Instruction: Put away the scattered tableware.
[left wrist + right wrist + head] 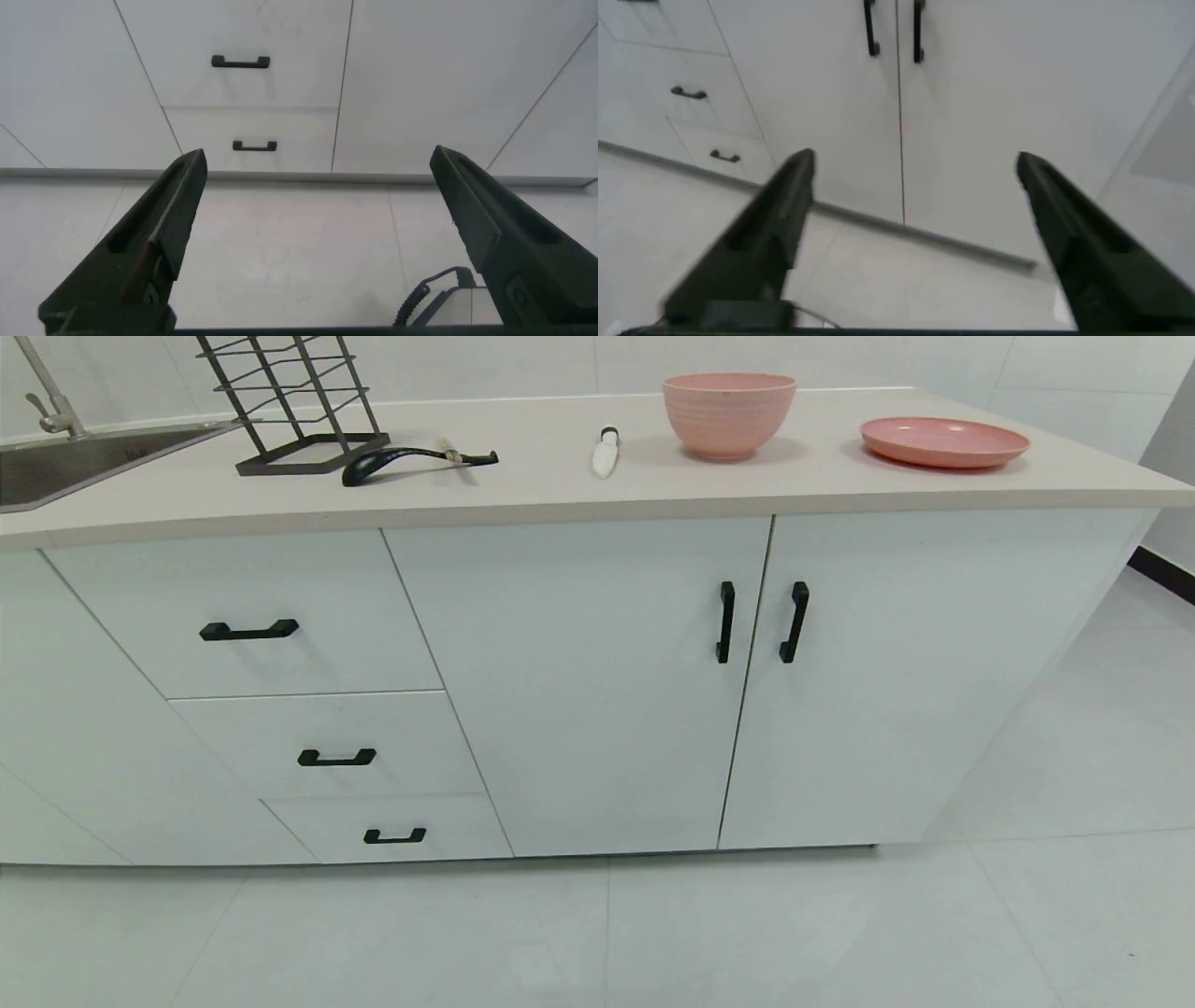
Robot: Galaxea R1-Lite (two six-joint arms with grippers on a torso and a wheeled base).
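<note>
On the countertop [560, 485] lie a black ladle [411, 460], a small white utensil [606, 453], a pink bowl [728, 414] and, at the right, a pink plate [944, 441]. My left gripper [318, 163] is open with nothing between its fingers; it hangs low over the floor, facing the lower drawers [248, 140]. My right gripper [910, 163] is open and empty as well. It faces the double cabinet doors, with the black door handles [894, 26] beyond it.
A black wire rack [294, 401] stands at the counter's back left beside a steel sink [75, 462] with a tap. Below are three drawers [247, 616] with black handles and two closed doors [756, 621]. Grey tiled floor [597, 933] lies in front.
</note>
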